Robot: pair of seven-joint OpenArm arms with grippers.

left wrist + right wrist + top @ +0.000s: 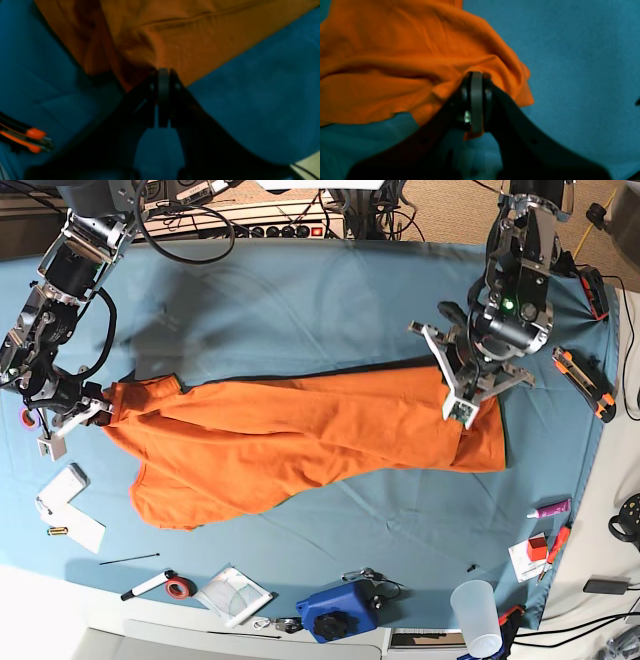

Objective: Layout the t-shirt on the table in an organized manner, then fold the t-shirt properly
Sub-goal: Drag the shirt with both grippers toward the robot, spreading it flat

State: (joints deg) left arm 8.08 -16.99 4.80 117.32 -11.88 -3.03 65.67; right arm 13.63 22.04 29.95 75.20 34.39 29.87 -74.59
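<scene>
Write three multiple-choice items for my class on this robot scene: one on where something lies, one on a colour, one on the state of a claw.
1. Where does the clear plastic cup stand?
A. On the t-shirt
B. Near the table's front edge, toward the base view's right
C. At the far edge, beside the cables

2. What colour is the t-shirt?
A. Orange
B. White
C. Green

3. What is the right claw doing?
A. Open above bare cloth
B. Shut on a marker
C. Shut on the t-shirt

Answers:
1 B: the cup stands by the front edge of the table, away from the shirt.
2 A: every view shows orange fabric.
3 C: the right wrist view shows orange cloth pinched between closed jaws.
</scene>
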